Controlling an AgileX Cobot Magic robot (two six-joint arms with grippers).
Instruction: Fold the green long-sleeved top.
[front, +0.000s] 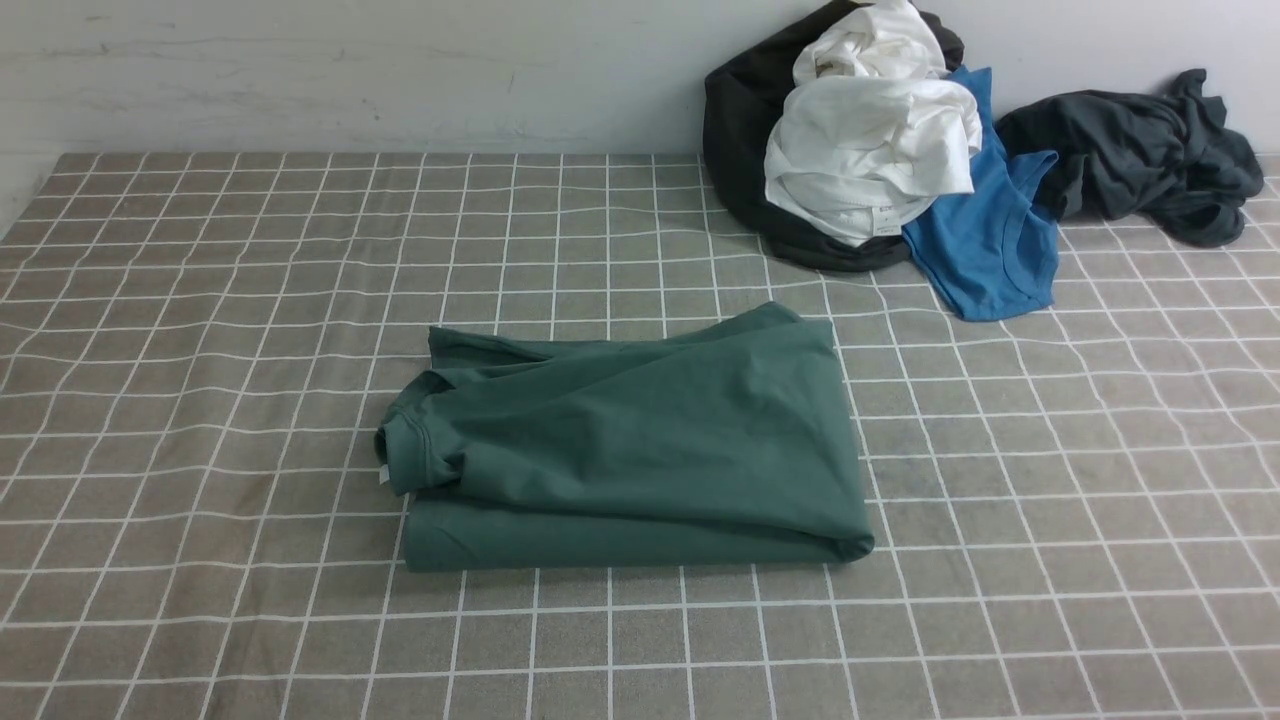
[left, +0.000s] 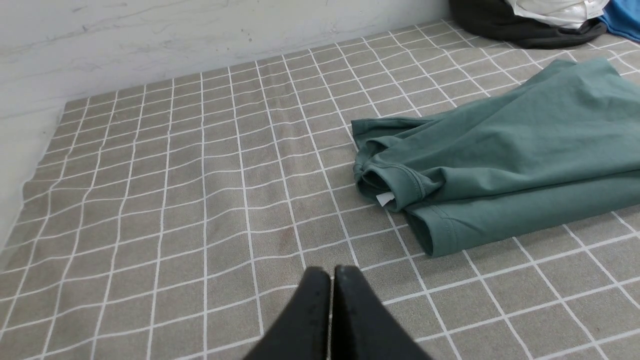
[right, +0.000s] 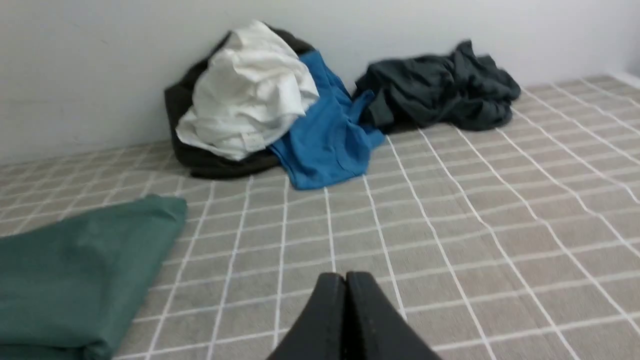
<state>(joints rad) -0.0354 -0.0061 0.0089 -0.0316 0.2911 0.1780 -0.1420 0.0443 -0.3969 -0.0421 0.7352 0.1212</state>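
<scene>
While the left tool (left: 331, 272) hangs over bare checked cloth with its two black fingers pressed together on nothing, the green long-sleeved top (front: 640, 440) lies ahead of it and off to its right, well apart, already gathered into a squat, layered bundle in the middle of the table (front: 200, 300). Its ribbed collar and small white label face the left tool's side, and a rounded fold runs along the edge facing the robot. The right tool (right: 346, 280) is likewise closed and empty, the top's smooth folded corner lying to its left, near but not touching. I judge the folding to be at or close to its end: both tools stand clear, and any next move would call only for squaring the slightly skewed upper layer. The top looks like soft, matte cotton knit that drapes in broad creases; the table covering is a grey-brown fabric with a thin white grid, faintly rippled. Beyond the right tool, against the wall, slump crumpled dark garments (front: 1140, 160), a white one (front: 870, 150) and a bright blue one (front: 990, 250).
</scene>
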